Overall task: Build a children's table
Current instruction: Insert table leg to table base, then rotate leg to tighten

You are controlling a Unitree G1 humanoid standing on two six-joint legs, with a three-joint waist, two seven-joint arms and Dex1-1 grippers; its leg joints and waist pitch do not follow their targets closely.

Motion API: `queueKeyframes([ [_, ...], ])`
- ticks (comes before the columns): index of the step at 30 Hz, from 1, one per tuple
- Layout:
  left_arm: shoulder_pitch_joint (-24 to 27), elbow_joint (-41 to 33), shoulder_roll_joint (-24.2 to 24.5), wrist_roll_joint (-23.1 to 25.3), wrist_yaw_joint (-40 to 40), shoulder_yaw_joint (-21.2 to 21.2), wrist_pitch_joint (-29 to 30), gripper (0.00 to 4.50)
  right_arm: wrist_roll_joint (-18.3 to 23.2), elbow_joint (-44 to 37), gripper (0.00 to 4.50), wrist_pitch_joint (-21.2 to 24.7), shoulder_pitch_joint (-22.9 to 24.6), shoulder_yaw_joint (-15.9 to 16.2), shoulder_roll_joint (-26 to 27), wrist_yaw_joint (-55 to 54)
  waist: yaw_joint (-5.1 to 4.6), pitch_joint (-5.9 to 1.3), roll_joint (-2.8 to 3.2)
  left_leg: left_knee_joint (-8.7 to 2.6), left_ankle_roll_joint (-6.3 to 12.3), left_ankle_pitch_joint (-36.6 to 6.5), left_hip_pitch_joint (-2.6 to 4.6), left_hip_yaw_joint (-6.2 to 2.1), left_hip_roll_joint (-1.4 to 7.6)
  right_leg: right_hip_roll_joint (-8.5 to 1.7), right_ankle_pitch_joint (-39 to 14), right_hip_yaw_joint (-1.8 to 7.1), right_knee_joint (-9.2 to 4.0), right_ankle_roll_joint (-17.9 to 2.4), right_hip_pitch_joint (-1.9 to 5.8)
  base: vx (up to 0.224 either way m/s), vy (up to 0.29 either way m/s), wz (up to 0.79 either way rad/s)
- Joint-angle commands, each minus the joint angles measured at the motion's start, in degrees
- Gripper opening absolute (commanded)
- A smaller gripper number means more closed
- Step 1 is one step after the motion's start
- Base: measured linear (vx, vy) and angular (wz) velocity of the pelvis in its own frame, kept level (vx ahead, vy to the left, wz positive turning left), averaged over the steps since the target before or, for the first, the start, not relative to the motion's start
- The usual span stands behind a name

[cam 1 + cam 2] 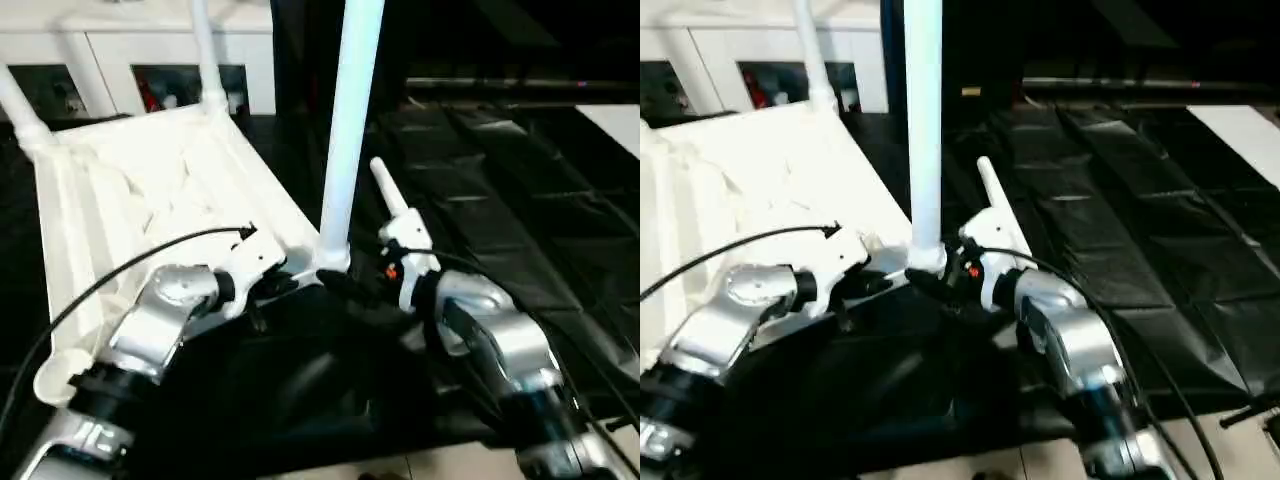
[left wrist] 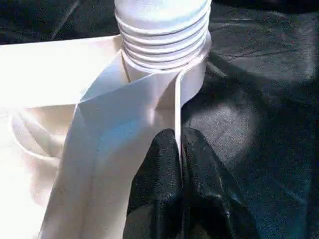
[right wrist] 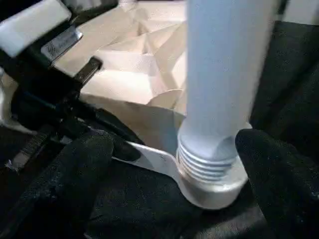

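Note:
The children's table lies upside down, its white tabletop point(image 1: 150, 200) showing the ribbed underside. Three white legs stand in corner sockets: far left point(image 1: 20, 110), back point(image 1: 205, 60) and the near right leg point(image 1: 350, 130). The near left socket point(image 1: 55, 380) holds nothing. My left gripper point(image 2: 179, 144) is shut on the thin rim of the tabletop, just beside the near right socket point(image 2: 194, 74). My right gripper point(image 3: 182, 159) is open, with one black finger point(image 3: 84, 169) on each side of that leg's threaded base point(image 3: 209, 159).
A white cabinet point(image 1: 150, 60) with glass doors stands close behind the tabletop. Black sheeting point(image 1: 520, 200) covers the surface to the right. A black cable point(image 1: 120, 265) arcs over my left forearm. Pale floor point(image 1: 430, 465) shows at the near edge.

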Motion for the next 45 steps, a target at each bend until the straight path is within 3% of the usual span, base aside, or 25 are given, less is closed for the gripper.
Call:
queueKeyframes([
  [1,0.1,-2.3,-0.5,-1.4,1.0,1.8,-1.1,0.00,1.2,-1.9,4.35,1.9,0.5,-1.6,-0.1,-1.2,0.11,-4.54,0.04,-3.40,1.08,-8.9,-0.08,0.97,-0.40,-1.94,-13.5,2.53,-3.99,-7.2,4.38,0.000,0.000,0.00],
  [5,-0.2,-2.6,-0.5,-1.9,1.5,2.8,0.4,0.00,0.0,-3.1,4.35,1.9,0.8,2.0,-1.4,0.7,0.04,-4.59,0.13,-3.23,1.04,-8.8,0.00,1.05,-0.42,-1.90,-13.1,2.65,-3.92,-7.4,4.24,0.000,0.000,0.00],
  [6,-0.2,-2.6,-0.4,-1.9,1.5,2.8,0.5,0.00,-0.2,-3.4,4.35,1.7,0.8,2.4,-1.5,0.9,-0.20,-4.52,-0.07,-4.40,5.82,-6.9,-4.08,-1.75,-1.54,-3.13,-11.3,-0.69,-3.03,-6.4,7.23,-0.016,-0.005,0.19],
  [7,0.0,-3.0,0.0,-2.4,0.9,2.7,1.2,0.00,-0.2,-4.0,4.35,1.9,1.1,3.1,-1.7,1.6,-0.37,-5.02,0.55,-3.02,9.52,-4.1,-3.14,-2.74,-1.99,-3.93,-8.3,-1.61,-3.52,-8.2,6.29,-0.016,-0.005,0.19],
  [10,0.3,-3.3,0.2,-2.2,1.1,2.7,1.2,0.00,-0.2,-4.6,4.35,2.4,1.5,3.9,-1.9,2.2,-1.49,-4.66,1.02,-2.31,13.74,-2.3,-4.59,-4.93,-2.56,-4.02,-5.3,-3.74,-3.26,-12.1,7.23,-0.009,-0.016,0.43],
  [14,0.9,-4.3,0.5,-2.0,1.1,3.0,1.8,0.00,0.4,-5.3,4.35,3.2,1.8,4.8,-2.3,3.0,-2.08,-3.87,2.01,-3.32,8.17,-12.9,-5.42,-6.97,-2.92,-4.27,-16.1,-5.26,-3.28,-9.8,8.21,-0.011,-0.017,0.34],
  [16,1.1,-4.5,0.6,-2.1,1.0,2.9,2.0,0.00,0.4,-5.1,4.35,3.0,1.9,5.2,-2.6,3.0,-2.76,-3.98,1.80,-3.54,4.70,-16.5,-6.21,-7.98,-3.50,-4.61,-18.4,-5.73,-3.22,-8.9,8.81,-0.013,-0.018,0.32],
  [22,0.9,-4.4,0.5,-2.2,1.1,2.8,2.4,0.00,0.0,-4.7,4.35,2.8,2.2,5.4,-3.3,3.4,-3.02,-3.83,2.47,-4.29,1.42,-19.5,-6.51,-10.63,-5.39,-4.62,-19.7,-5.75,-2.97,-9.7,9.24,-0.008,-0.013,0.32],
  [24,0.8,-4.4,0.6,-2.3,1.0,2.7,2.6,0.00,-0.1,-4.6,4.35,2.8,2.0,5.3,-3.3,3.3,-3.02,-3.97,2.62,-4.23,1.64,-19.3,-6.21,-10.97,-5.73,-4.58,-18.8,-5.60,-2.97,-10.2,9.42,0.001,-0.012,0.34],
  [28,0.6,-4.3,0.7,-2.5,0.9,2.9,3.1,0.00,0.0,-4.4,4.35,2.8,1.9,5.5,-3.4,3.0,-2.84,-3.34,2.58,-3.79,1.47,-32.2,-6.50,-9.78,-5.98,-5.72,-38.7,-5.13,-4.90,-8.4,11.70,0.017,-0.008,0.35],
  [30,0.6,-4.2,0.8,-2.4,0.9,2.9,3.1,0.00,-0.2,-4.2,4.35,2.2,2.0,5.6,-3.5,2.8,-2.69,-3.08,2.47,-2.18,3.22,-31.9,-6.26,-8.47,-5.50,-6.61,-45.1,-5.20,-6.48,-9.1,12.64,0.050,-0.008,0.49],
  [31,0.5,-4.3,0.9,-2.4,0.8,2.8,3.2,0.00,0.2,-4.0,4.35,2.5,2.2,5.0,-3.3,2.4,-2.75,-3.14,2.69,-1.52,4.17,-30.2,-5.04,-7.69,-4.23,-6.26,-45.0,-5.09,-7.06,-9.6,12.68,0.061,-0.005,0.51],
  [32,0.5,-4.3,0.9,-2.4,0.8,2.8,3.2,0.00,0.2,-4.0,4.35,2.5,2.2,5.0,-3.3,2.4,-3.40,-3.34,3.08,-1.74,3.08,-31.0,-1.25,-7.16,-1.96,-4.25,-41.8,-4.07,-6.70,-10.1,10.37,0.116,-0.006,0.48],
  [33,0.5,-4.3,0.9,-2.5,0.7,2.8,3.2,0.00,0.7,-3.7,4.35,3.1,2.1,4.2,-2.9,2.0,-4.22,-2.95,3.57,-4.15,3.55,-34.1,0.81,-8.50,-0.42,-1.40,-31.0,-3.76,-4.12,-11.9,9.19,0.137,-0.010,0.16],
  [34,0.4,-4.3,1.0,-2.6,0.6,2.7,3.3,0.00,1.1,-3.5,4.35,3.5,2.0,3.6,-2.8,1.7,-3.82,-2.80,4.44,-5.21,3.92,-37.4,2.68,-8.28,-0.35,-0.16,-25.0,-3.02,-3.13,-11.8,8.62,0.137,-0.010,0.16],
  [35,0.4,-4.3,1.1,-2.6,0.6,2.6,3.2,0.00,1.1,-3.4,4.35,3.5,1.9,3.5,-2.8,1.7,-4.12,-2.77,4.04,-5.43,3.78,-39.3,3.30,-8.16,-0.22,-0.31,-22.9,-2.51,-2.99,-12.0,8.30,0.103,0.003,-0.08],
  [36,0.4,-4.3,1.1,-2.6,0.6,2.6,3.2,0.00,1.1,-3.4,4.35,3.4,1.9,3.5,-2.9,1.8,-3.80,-3.15,3.72,-5.57,4.65,-37.5,3.64,-7.72,-0.58,-0.61,-19.5,-1.41,-3.35,-12.5,8.94,0.118,0.022,-0.02],
  [37,0.4,-4.3,1.2,-2.4,0.4,2.4,3.1,0.00,1.0,-3.5,4.35,3.2,2.1,3.6,-3.0,1.8,-3.46,-3.72,3.00,-5.11,6.98,-29.2,2.23,-6.05,-1.28,-1.61,-15.6,-0.43,-4.49,-13.4,11.22,0.118,0.022,-0.02],
  [38,0.5,-4.4,1.1,-2.6,0.1,2.5,2.9,0.00,1.0,-3.7,4.35,3.2,2.1,3.5,-3.2,1.8,-2.09,-4.88,2.63,-3.48,10.31,-13.5,-0.26,-3.46,-2.55,-2.84,-8.0,0.39,-5.76,-12.7,14.39,0.154,0.031,-0.04],
  [40,0.6,-4.6,1.2,-2.4,0.1,2.3,2.7,0.00,1.0,-3.9,4.35,3.0,2.3,3.5,-3.3,1.8,-1.51,-5.62,2.44,-2.14,13.58,-0.7,-1.61,-2.67,-2.78,-2.72,1.0,0.30,-4.69,-11.4,14.78,0.153,0.022,-0.01],
  [41,0.8,-4.8,1.2,-2.4,-0.4,2.1,2.4,0.00,1.1,-4.0,4.35,3.0,2.4,3.3,-3.4,1.7,-1.73,-6.29,2.63,-1.50,16.72,9.9,-0.27,-3.19,-2.71,-1.16,9.8,-0.45,-2.56,-11.0,13.43,0.160,0.009,0.04],
  [42,1.0,-4.9,1.3,-2.5,-0.7,1.9,2.2,0.00,1.2,-4.1,4.35,3.0,2.4,3.2,-3.4,1.6,-2.82,-7.77,3.20,0.31,23.32,30.0,4.26,-5.86,-1.78,1.11,19.4,-1.11,1.53,-9.4,9.42,0.147,-0.031,-0.02],
  [43,1.3,-5.3,1.3,-3.1,-1.6,1.8,1.3,0.00,1.3,-4.2,4.35,3.0,2.5,3.0,-3.5,1.5,-4.32,-7.96,3.26,2.25,31.08,52.7,9.79,-10.45,1.80,-0.24,12.2,0.69,2.79,-4.0,1.98,0.147,-0.031,-0.02],
  [44,1.4,-5.3,1.3,-3.1,-1.6,1.8,1.3,0.00,1.3,-4.2,4.35,3.0,2.5,3.0,-3.5,1.5,-4.77,-8.09,2.63,2.67,32.95,63.3,11.04,-12.56,3.68,-2.29,8.5,2.98,2.69,-0.7,0.03,0.075,-0.037,-0.11],
  [45,1.9,-6.0,1.4,-4.0,-2.8,1.6,0.0,0.00,1.4,-4.3,4.35,3.0,2.6,2.7,-3.5,1.3,-4.72,-8.00,1.04,3.36,30.46,70.0,9.00,-13.15,1.97,-4.53,11.1,6.32,1.61,4.4,-0.10,-0.035,-0.020,-0.26],
])
